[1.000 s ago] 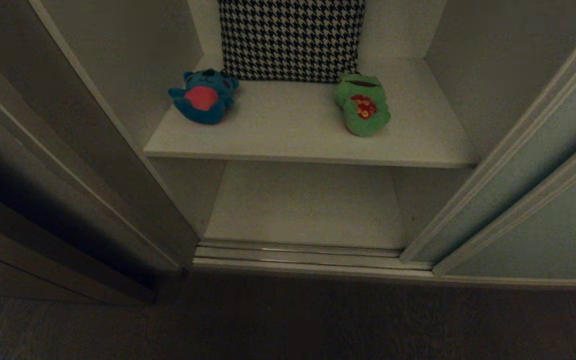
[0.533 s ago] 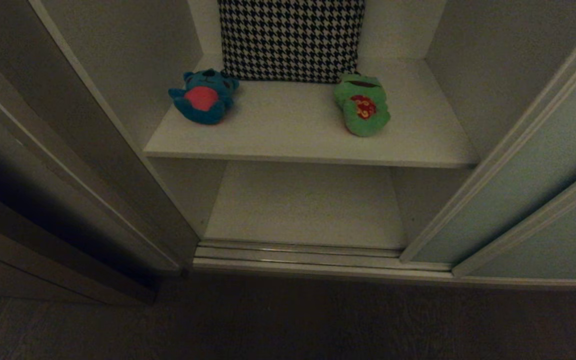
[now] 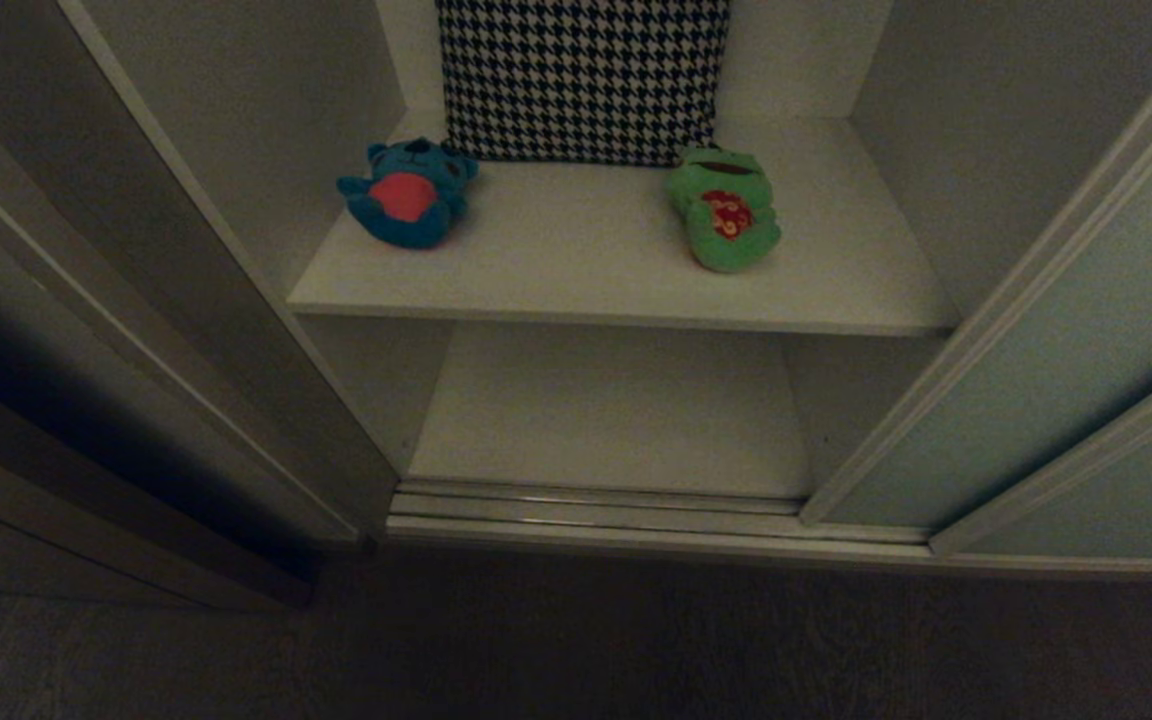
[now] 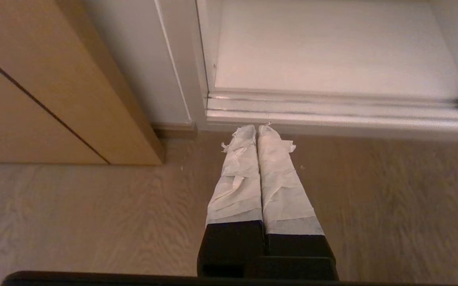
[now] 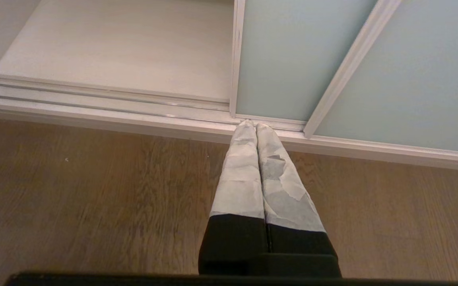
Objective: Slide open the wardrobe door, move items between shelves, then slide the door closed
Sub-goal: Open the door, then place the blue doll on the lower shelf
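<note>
head looks down, wrists share track [image 4: 332, 105]

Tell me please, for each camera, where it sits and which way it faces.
Head view: high, looking down into the open wardrobe at the teal-blue plush bear and green plush frog on the off-white upper shelf; no robot part shows.
Left wrist view: behind the shut left gripper, facing the wooden floor.
Right wrist view: behind the shut right gripper, facing the pale grey-green sliding door.
All three show the metal floor track.
</note>
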